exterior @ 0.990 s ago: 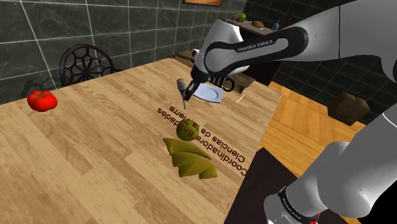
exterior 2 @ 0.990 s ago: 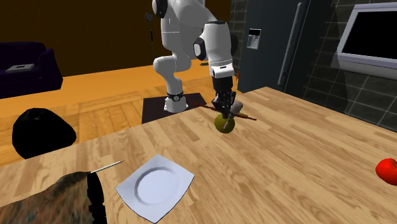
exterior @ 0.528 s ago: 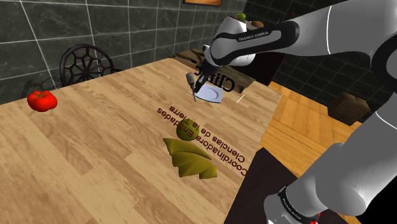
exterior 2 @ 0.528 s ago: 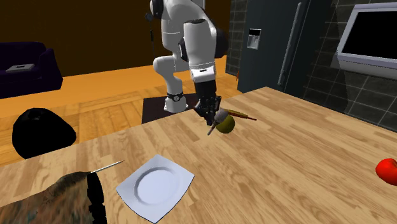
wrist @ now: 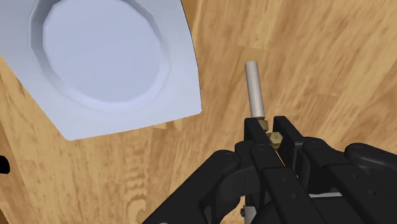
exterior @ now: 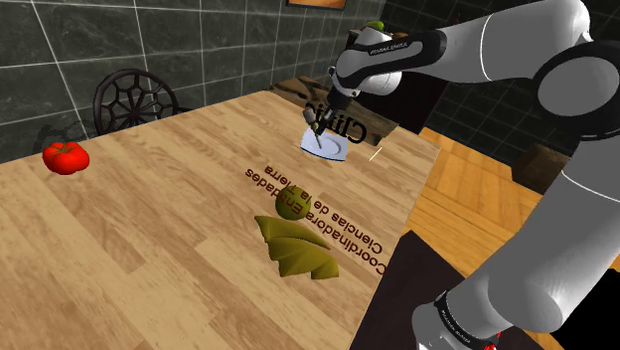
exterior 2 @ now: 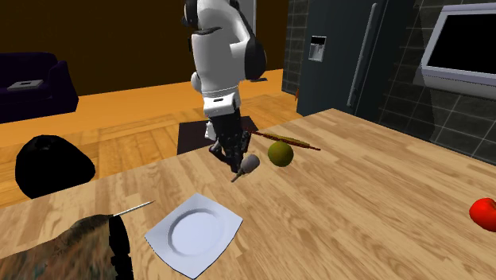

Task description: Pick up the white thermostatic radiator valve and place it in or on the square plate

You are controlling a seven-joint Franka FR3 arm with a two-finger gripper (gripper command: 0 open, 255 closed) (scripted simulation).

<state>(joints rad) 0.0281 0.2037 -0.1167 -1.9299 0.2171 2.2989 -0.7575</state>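
- 1 valve (wrist: 254,89) is clamped between the fingers of 1 black gripper (wrist: 271,127) and is held over the wooden table (exterior 2: 358,199), just beside the plate.
- 1 white square plate (wrist: 108,63) is laid flat on the table.
- 1 tomato (exterior 2: 483,213) is cut off by the second exterior view's right edge.
- 1 green ball (exterior 2: 279,153) is seen near the gripper.
- In the wrist view, the valve's body is hidden by the fingers; a pale stem and a brass nut are left showing.
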